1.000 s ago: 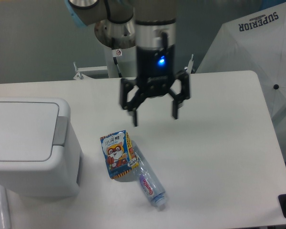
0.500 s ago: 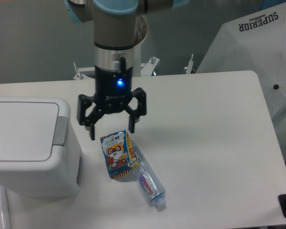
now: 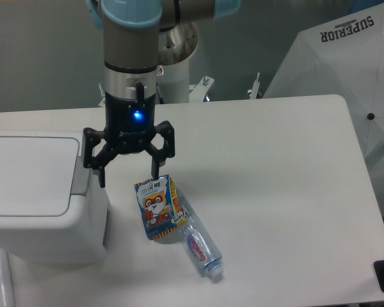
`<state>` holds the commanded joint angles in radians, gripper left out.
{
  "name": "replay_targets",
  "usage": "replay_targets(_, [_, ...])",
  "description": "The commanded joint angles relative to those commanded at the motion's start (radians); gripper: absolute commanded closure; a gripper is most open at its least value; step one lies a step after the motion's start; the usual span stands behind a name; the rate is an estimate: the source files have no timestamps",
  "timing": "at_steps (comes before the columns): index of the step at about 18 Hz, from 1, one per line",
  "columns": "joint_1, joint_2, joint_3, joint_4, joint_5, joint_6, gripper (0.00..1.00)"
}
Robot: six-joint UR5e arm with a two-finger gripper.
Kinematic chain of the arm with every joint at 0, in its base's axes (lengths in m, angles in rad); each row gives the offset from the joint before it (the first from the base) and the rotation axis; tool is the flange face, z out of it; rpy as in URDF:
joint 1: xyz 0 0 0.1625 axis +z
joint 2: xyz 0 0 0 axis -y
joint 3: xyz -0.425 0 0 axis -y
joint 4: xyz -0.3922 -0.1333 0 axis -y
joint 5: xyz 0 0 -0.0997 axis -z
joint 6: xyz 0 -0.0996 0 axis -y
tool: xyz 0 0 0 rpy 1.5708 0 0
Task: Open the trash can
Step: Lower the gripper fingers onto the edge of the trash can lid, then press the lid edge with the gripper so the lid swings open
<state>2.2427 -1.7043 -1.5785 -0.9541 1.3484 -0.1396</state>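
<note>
My black two-finger claw hangs wide open, pointing down, with nothing in it. A small blue light glows on the dark part just above it. One finger is down by the right edge of the big, boxy, pale grey-white plastic trash can. The other finger is just above the top of a small snack packet with a cartoon animal on it.

The trash can sits at the left side of the white table. Its flat lid is down — it is closed. The darker grey push tab is on the right side of the lid, and my left-hand finger looks very near it. From this view I cannot tell if the finger touches the tab or only hangs over it.

The packet lies flat on the table, just right of the trash can. A clear plastic bottle with a purple label lies on its side beside the packet — the two touch, and the bottle's top end seems tucked under the packet.

A white cloth with the word SUPERIOR on it is past the far right corner of the table.
</note>
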Motion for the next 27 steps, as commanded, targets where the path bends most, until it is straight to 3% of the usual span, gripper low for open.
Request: replay_targets(27, [-0.023, 0.002, -0.028, 0.002, -0.002, 0.005, 0.0])
